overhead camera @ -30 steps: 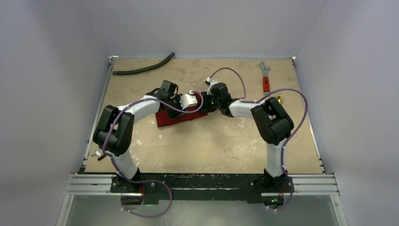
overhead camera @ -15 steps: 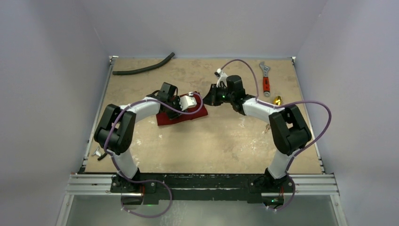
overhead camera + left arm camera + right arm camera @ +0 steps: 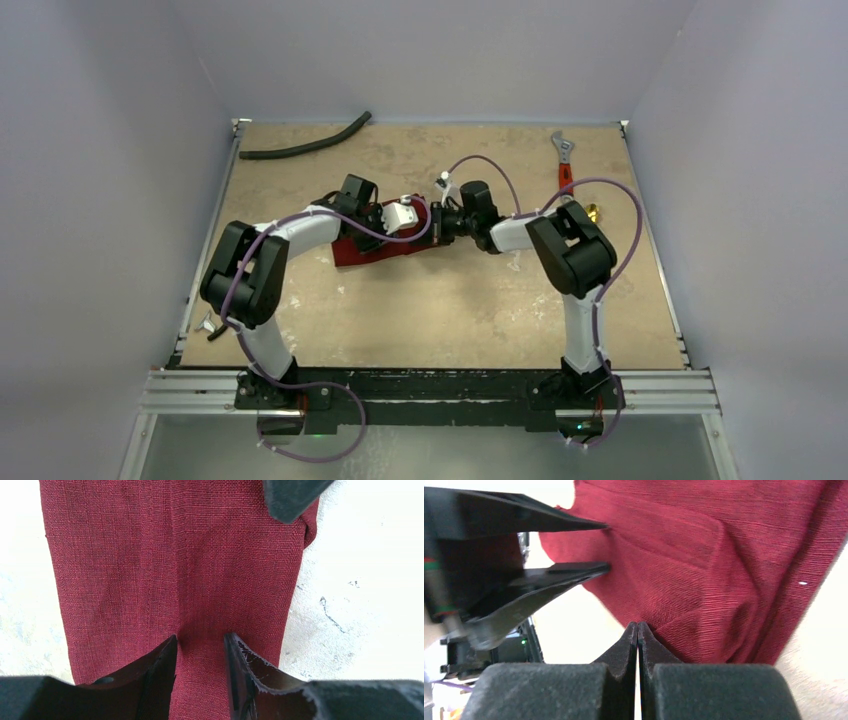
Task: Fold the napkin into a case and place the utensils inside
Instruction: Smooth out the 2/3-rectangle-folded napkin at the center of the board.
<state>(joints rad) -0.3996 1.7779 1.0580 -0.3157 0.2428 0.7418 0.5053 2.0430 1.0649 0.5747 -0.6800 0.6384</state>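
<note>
maroon napkin mid-table, folded narrow. right gripper back in from half a second ago, now pinched shut at cloth edge. left gripper partly open, pressing cloth. folding continues; utensils untouched.

Napkin half covered by both arms from above, cut off at the wrist views' edges, small gold piece too tiny to identify

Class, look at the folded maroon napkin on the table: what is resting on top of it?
Both end effectors, left and right, press their tips on the napkin. No gold cutlery lies on it. Whether anything sits inside the folds cannot be seen; the cloth covers that.
</note>
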